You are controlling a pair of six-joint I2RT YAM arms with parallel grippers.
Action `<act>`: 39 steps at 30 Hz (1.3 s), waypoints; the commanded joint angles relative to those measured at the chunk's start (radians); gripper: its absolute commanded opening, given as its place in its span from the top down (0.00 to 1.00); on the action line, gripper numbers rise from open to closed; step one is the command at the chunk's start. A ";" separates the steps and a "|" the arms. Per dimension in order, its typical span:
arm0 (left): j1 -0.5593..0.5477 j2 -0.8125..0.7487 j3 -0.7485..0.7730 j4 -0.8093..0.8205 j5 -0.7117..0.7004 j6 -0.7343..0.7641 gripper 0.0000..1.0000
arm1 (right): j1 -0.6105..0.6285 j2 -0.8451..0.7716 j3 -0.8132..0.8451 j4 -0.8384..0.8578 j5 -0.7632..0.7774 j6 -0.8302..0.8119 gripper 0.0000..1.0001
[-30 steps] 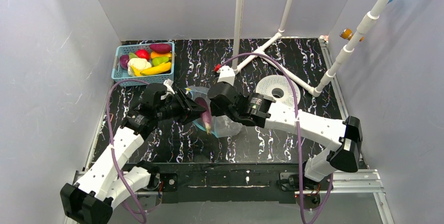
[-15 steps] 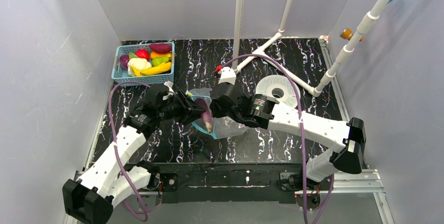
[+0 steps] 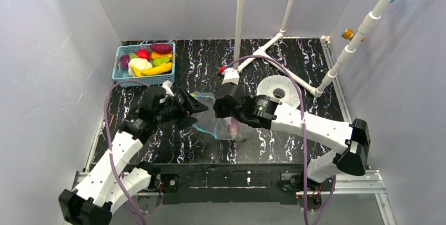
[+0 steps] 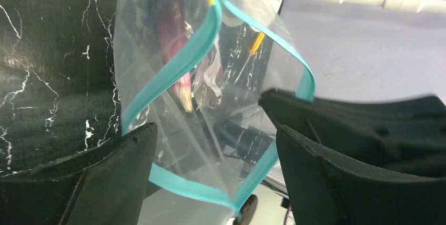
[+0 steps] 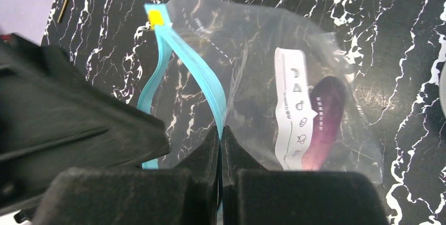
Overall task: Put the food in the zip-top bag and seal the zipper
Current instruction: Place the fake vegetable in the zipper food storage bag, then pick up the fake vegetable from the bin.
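Veiling the eggplant (image 5: 322,122), the zip-top bag (image 5: 252,41) blurs its outline.

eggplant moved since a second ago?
Yes. The eggplant has shifted right, farther from the blue basket, and now lies inside the bag.

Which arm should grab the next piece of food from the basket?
Left. The left claw is open, empty and nearer the blue basket of food. The right claw is shut on the zip-top bag edge, eggplant inside.
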 commanded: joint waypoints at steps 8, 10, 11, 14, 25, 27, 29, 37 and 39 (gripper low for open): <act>-0.004 -0.070 0.228 -0.291 -0.194 0.349 0.17 | -0.042 -0.078 -0.063 0.078 -0.013 -0.028 0.99; -0.003 -0.045 0.287 -0.362 -0.263 0.413 0.14 | -0.044 -0.077 -0.054 0.058 0.006 -0.045 0.99; -0.003 -0.029 0.324 -0.400 -0.303 0.450 0.13 | -0.045 -0.080 -0.054 0.053 0.017 -0.053 0.99; -0.002 0.042 0.427 -0.509 -0.454 0.539 0.07 | -0.045 -0.098 -0.064 0.046 0.042 -0.065 0.99; 0.355 0.288 0.483 -0.275 -0.298 0.477 0.04 | -0.055 -0.102 -0.077 0.058 0.067 -0.106 0.99; 0.409 0.348 0.473 -0.176 -0.265 0.399 0.06 | -0.058 -0.096 -0.072 0.061 0.062 -0.111 0.99; 0.460 0.411 0.474 -0.082 -0.238 0.340 0.07 | -0.060 -0.092 -0.074 0.062 0.054 -0.111 0.99; 0.560 0.737 0.549 0.330 -0.125 0.122 0.18 | -0.095 -0.064 -0.078 0.091 -0.003 -0.142 0.99; 0.564 0.825 0.605 0.343 -0.187 0.095 0.24 | -0.116 -0.054 -0.074 0.092 -0.016 -0.154 0.99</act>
